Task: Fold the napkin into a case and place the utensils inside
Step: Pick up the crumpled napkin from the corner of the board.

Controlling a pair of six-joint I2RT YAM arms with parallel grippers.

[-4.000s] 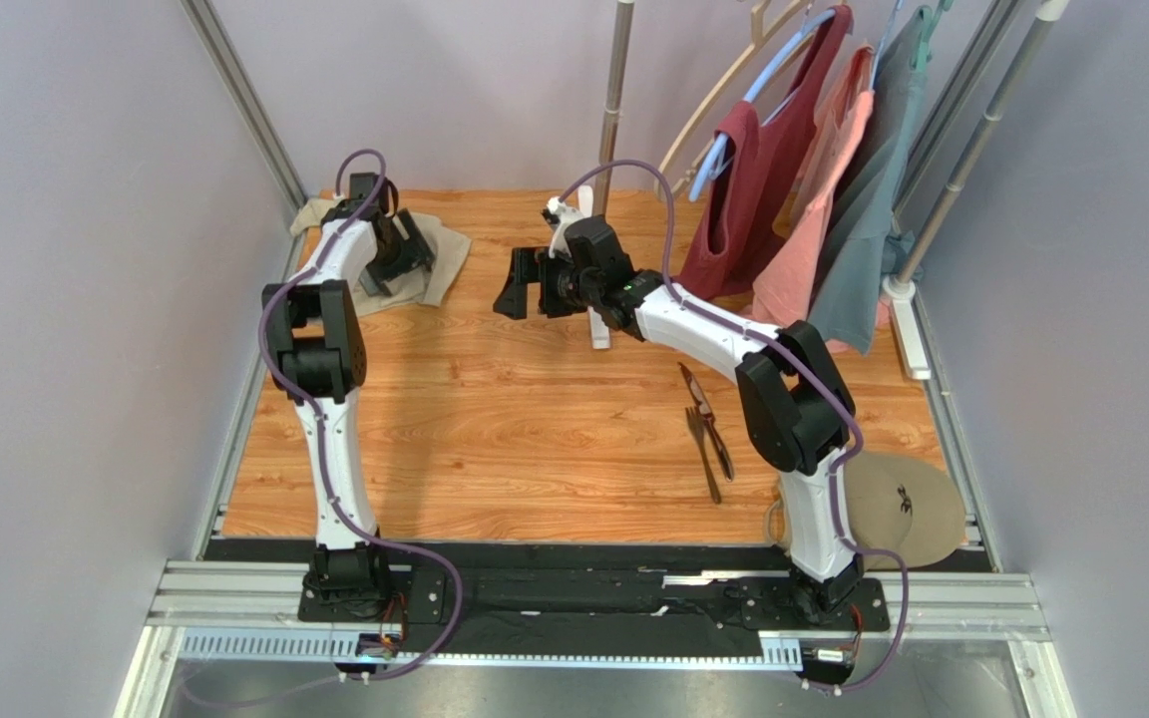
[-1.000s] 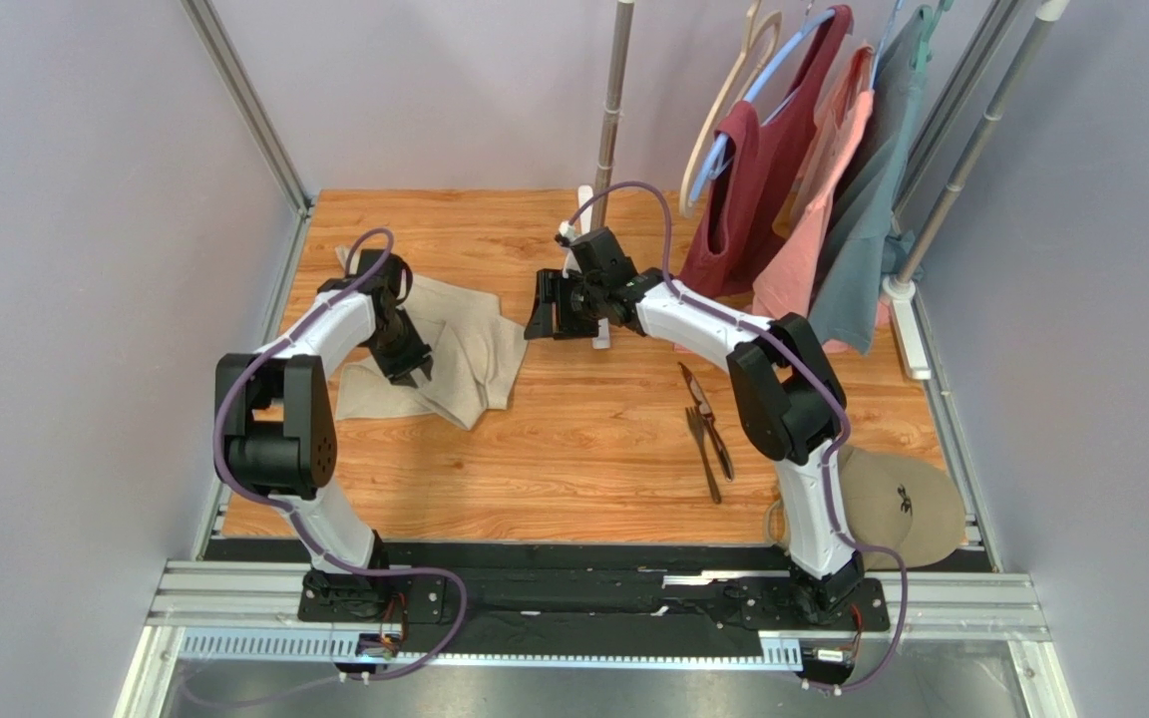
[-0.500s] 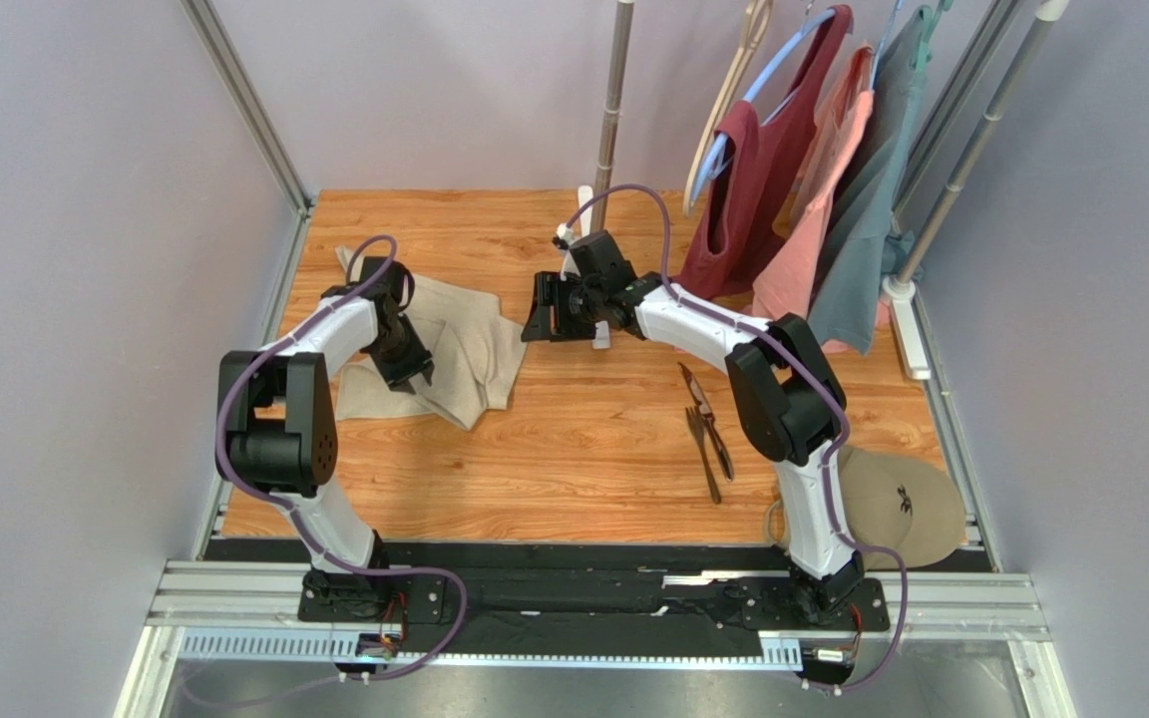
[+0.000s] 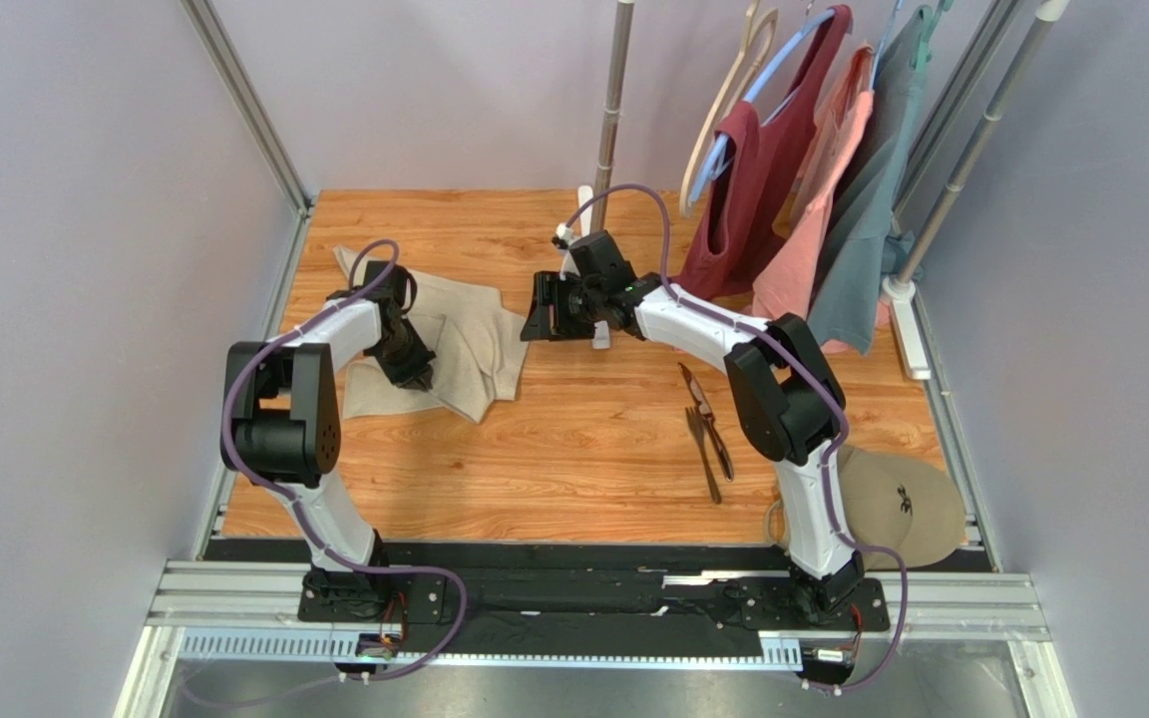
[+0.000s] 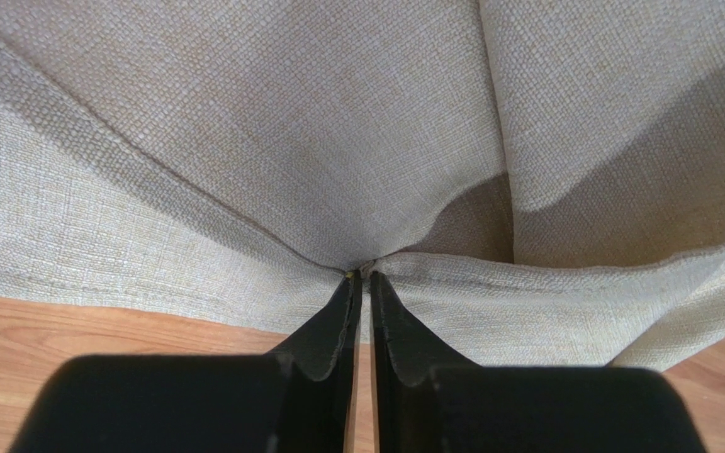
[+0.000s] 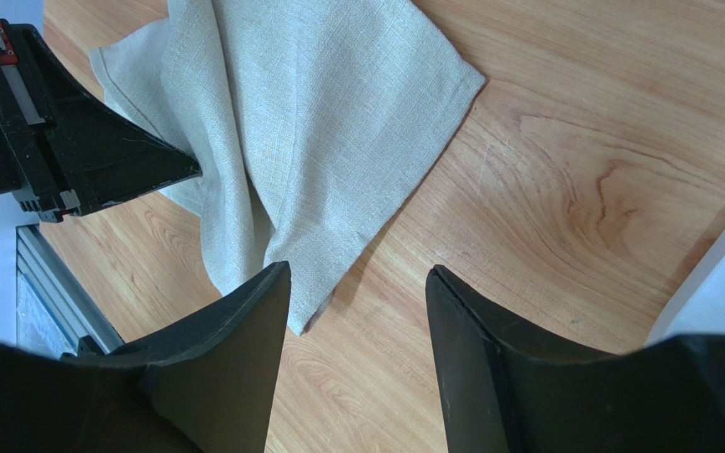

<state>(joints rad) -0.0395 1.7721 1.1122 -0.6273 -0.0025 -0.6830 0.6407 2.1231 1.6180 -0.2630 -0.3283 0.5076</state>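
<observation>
Three pale grey walls (image 4: 86,299) around wood-grain table (image 4: 596,449); left hand (image 5: 362,276) clamped on napkin (image 5: 338,142), right hand (image 6: 357,272) apart.

Your top view looks steeply down from high above the near edge of the surface (image 4: 596,449), far enough back to take in all of it, with the napkin (image 4: 476,352) toward ten o'clock. Your left wrist view sits pressed close, sighting along the left fingers (image 5: 328,330) onto the napkin's weave, with bare wood only at six o'clock. Your right wrist view stands farther off, looking down past the right fingers (image 6: 234,349) at that same napkin, at eleven o'clock in its frame, so all three views share it.
</observation>
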